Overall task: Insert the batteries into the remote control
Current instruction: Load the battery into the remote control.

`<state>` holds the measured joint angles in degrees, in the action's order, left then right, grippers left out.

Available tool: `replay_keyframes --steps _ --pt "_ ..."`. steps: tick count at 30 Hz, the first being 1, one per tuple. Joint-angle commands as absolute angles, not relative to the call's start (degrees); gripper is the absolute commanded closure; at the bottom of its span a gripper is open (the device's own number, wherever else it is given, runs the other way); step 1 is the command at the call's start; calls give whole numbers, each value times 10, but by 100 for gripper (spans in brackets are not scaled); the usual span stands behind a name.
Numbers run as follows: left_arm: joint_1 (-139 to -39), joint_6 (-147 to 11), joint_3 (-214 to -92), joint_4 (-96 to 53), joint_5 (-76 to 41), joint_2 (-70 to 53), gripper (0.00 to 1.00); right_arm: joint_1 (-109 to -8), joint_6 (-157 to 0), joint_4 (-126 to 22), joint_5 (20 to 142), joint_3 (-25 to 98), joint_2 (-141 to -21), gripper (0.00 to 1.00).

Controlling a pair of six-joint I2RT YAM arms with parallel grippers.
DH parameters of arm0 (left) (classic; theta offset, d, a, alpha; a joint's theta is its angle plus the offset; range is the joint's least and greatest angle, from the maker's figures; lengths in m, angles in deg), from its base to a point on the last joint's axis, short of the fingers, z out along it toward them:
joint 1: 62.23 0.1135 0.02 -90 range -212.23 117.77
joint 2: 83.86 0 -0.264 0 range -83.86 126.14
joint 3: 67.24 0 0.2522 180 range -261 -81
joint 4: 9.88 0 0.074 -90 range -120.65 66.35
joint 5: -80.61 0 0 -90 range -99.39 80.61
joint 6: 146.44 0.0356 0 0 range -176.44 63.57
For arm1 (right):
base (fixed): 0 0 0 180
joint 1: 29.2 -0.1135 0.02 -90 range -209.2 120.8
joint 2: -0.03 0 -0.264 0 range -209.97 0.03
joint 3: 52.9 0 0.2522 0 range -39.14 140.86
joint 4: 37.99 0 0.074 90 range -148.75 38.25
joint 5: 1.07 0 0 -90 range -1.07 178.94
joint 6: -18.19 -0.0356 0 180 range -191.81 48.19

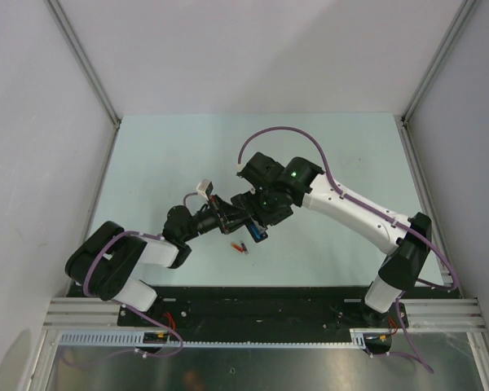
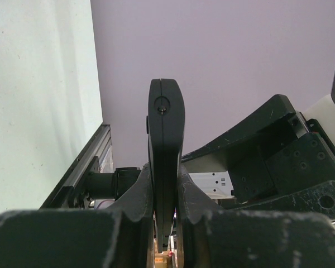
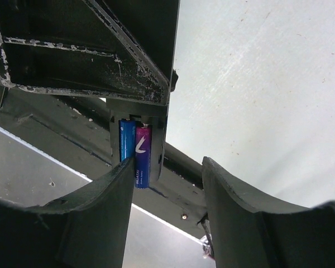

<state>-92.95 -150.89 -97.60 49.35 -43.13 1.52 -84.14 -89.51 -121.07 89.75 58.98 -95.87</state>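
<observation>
Top view: the slim black plastic remote control [image 1: 238, 220] is held above the pale table [image 1: 163, 163]. A red-orange cylindrical battery [image 1: 239, 248] lies near it, on the arm-base side.

Left wrist view: the left gripper [image 2: 166, 178] is clamped on the remote.

Right wrist view: a blue and a purple battery sit in the remote's recess. The right gripper [image 3: 167, 190] has its jaws apart, one finger touching a battery. Loading looks nearly done.

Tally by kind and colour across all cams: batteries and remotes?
blue battery, in the remote's recess: 1
blue-purple battery, in the recess beside it: 1
red-orange battery, lying loose: 1
dark battery, lying loose beside it: 1
remote control: 1
Total: 5
</observation>
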Motion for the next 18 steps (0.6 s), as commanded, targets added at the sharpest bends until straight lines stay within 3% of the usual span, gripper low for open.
replay_keyframes --steps 1,18 --pt "-929 -1520 -987 723 -457 -3 100 -836 -889 -1198 911 591 -940 43" --pt "-921 -1513 -985 723 -460 13 100 -833 -905 -1142 859 572 -875 38"
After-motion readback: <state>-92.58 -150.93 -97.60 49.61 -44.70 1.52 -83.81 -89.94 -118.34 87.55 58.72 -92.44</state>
